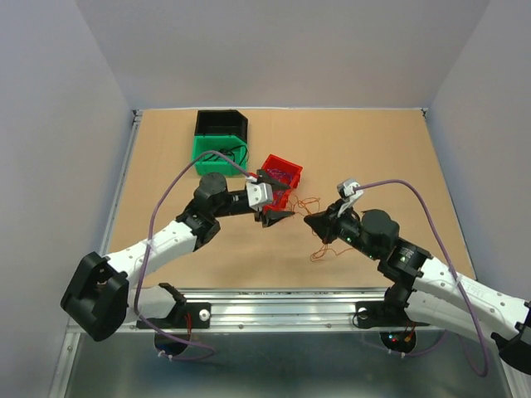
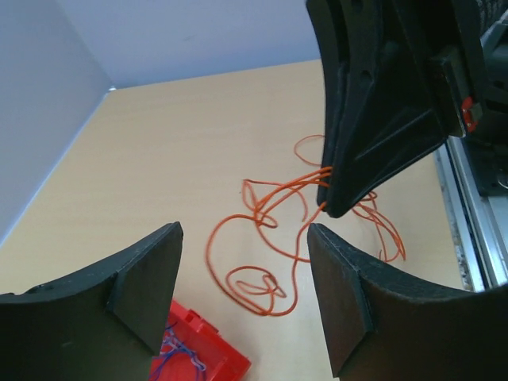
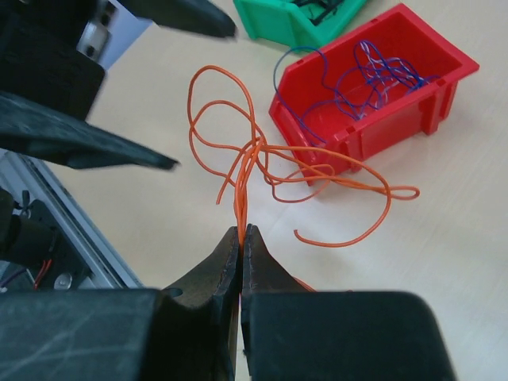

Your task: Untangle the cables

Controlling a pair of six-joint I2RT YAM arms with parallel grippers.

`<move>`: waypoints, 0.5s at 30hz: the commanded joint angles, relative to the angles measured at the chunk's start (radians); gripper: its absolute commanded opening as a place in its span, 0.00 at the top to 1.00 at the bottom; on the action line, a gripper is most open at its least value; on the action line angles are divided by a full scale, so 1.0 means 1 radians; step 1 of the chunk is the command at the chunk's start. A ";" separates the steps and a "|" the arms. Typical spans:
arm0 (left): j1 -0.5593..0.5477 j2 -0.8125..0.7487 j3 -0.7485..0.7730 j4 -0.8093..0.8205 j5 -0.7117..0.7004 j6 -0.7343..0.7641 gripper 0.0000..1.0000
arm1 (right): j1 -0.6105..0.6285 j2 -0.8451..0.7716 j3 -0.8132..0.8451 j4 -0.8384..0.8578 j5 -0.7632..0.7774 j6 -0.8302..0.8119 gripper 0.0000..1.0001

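Orange cables [image 3: 252,163], a looped bundle at the middle of the counter [image 1: 398,166], are pinched between the closed right fingers [image 3: 262,274]. Left fingers [image 2: 147,278] stand wide apart nearby, holding nothing. Blue-purple cables [image 3: 373,75] lie in the red bin [image 3: 381,135]; a green bin [image 1: 203,153] stands nearer the far-left corner.

table [image 1: 373,149]: matt wood-look | red bin [image 3: 381,135]: glossy smooth plastic | orange cables [image 3: 241,210]: smooth, slight sheen
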 commanded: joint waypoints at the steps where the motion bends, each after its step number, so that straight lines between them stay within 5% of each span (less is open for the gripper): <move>1: -0.061 0.026 0.032 0.070 0.026 0.014 0.27 | 0.000 -0.030 -0.026 0.159 -0.093 -0.044 0.99; 15: -0.145 0.060 -0.011 0.023 0.088 0.107 0.27 | 0.001 -0.001 -0.054 0.273 -0.226 -0.054 0.99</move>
